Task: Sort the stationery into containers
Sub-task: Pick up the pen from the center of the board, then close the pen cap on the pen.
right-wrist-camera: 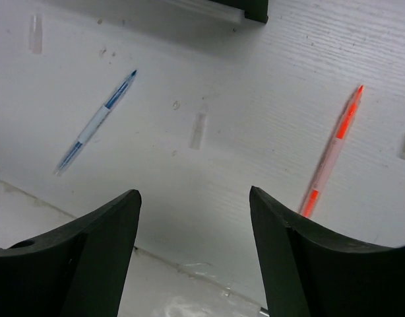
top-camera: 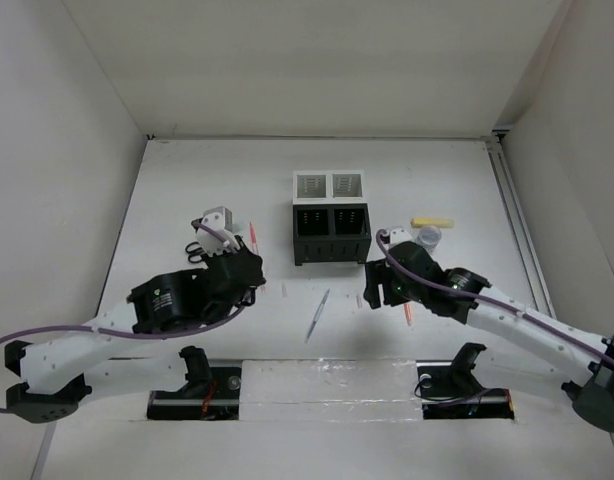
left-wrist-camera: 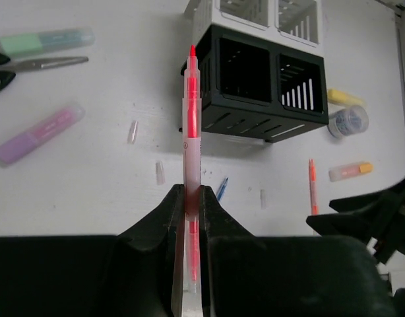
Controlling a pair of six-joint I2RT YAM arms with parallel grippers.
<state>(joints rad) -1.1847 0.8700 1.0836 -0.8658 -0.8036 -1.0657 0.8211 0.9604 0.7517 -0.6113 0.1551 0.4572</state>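
Four small square bins (top-camera: pixel 330 250) stand clustered mid-counter (top-camera: pixel 187 190), the two black slotted ones nearer the arms and the two white mesh ones (top-camera: pixel 328 176) behind them. Left of the cluster, the left gripper (left-wrist-camera: pixel 192 198) is closed tight on a thin red-orange pen (left-wrist-camera: pixel 192 119), which sticks out straight beyond the fingertips, lifted off the counter, its tip pointing to the back, left of the bins. Black-handled scissors (left-wrist-camera: pixel 18 66), a green marker (left-wrist-camera: pixel 47 41) and a pink marker (left-wrist-camera: pixel 37 134) lie further left. The right gripper (right-wrist-camera: pixel 194 195) hangs wide open and empty over bare counter in front of the bins, between a blue pen (right-wrist-camera: pixel 97 122) on its left and a second red-orange pen (right-wrist-camera: pixel 334 148) on its right, touching neither. Right of the bins lie a yellow marker (top-camera: pixel 432 221), a small round grey piece (top-camera: pixel 428 237) and an orange marker (left-wrist-camera: pixel 351 172)
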